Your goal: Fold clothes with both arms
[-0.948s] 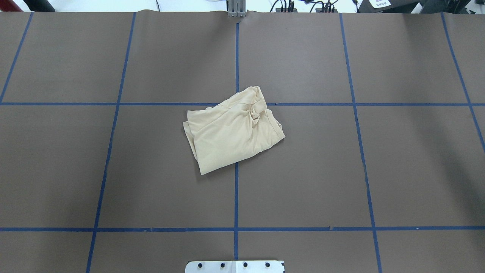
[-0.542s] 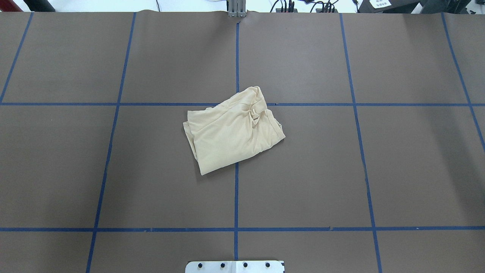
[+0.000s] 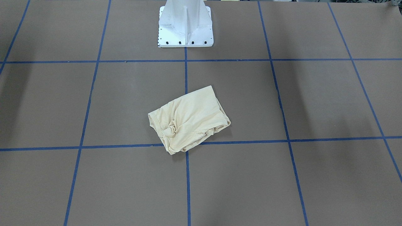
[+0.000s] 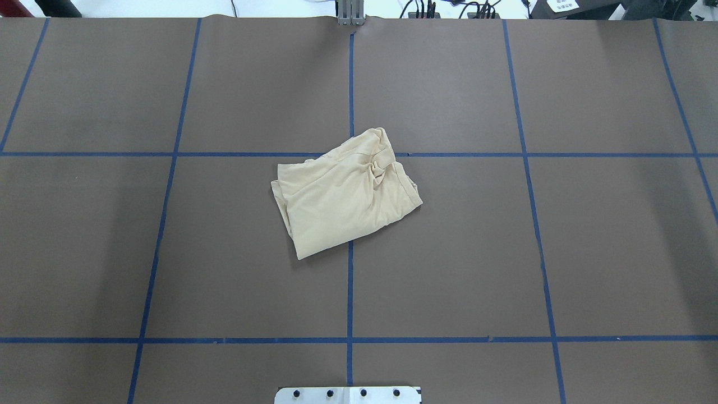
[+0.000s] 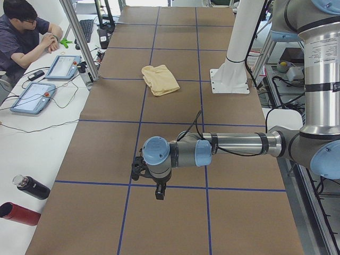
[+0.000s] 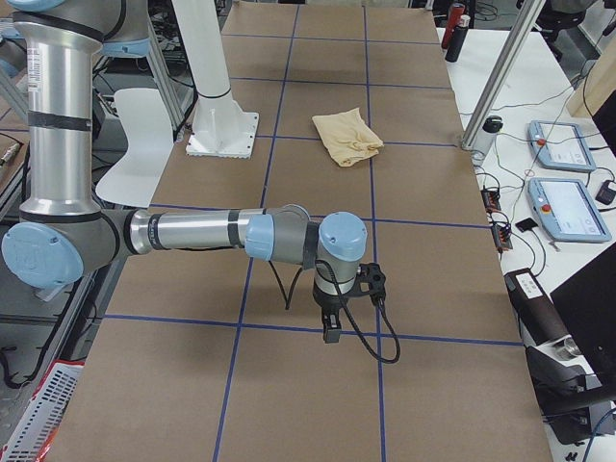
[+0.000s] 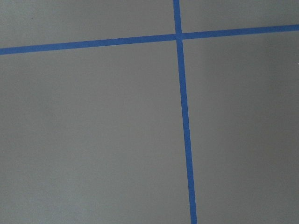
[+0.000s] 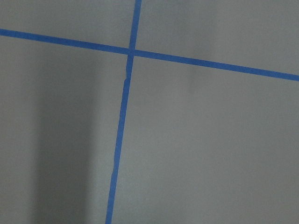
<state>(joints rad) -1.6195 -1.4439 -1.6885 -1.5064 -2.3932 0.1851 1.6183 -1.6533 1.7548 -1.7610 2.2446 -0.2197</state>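
The clothes [image 4: 345, 193] are a pale cream-yellow shirt lying in a crumpled, roughly folded bundle at the middle of the brown table, over a blue tape crossing. The bundle also shows in the front view [image 3: 188, 119] and both side views [image 5: 159, 79] [image 6: 348, 137]. No print or tag is visible. Both arms are far from it, outside the overhead and front views. The left arm [image 5: 234, 143] stretches low over the table's left end, its left gripper [image 5: 159, 192] pointing down. The right arm [image 6: 192, 231] does the same at the right end, with the right gripper [image 6: 330, 332] pointing down. Whether either is open or shut, I cannot tell.
The white pedestal base [image 3: 185, 22] stands at the robot's edge of the table. A seated person [image 5: 21, 32], control tablets [image 5: 32, 98] [image 6: 568, 207], a black bottle [image 5: 29, 187] and a metal post [image 5: 79, 42] are on the operators' side bench. Both wrist views show only brown table and blue tape.
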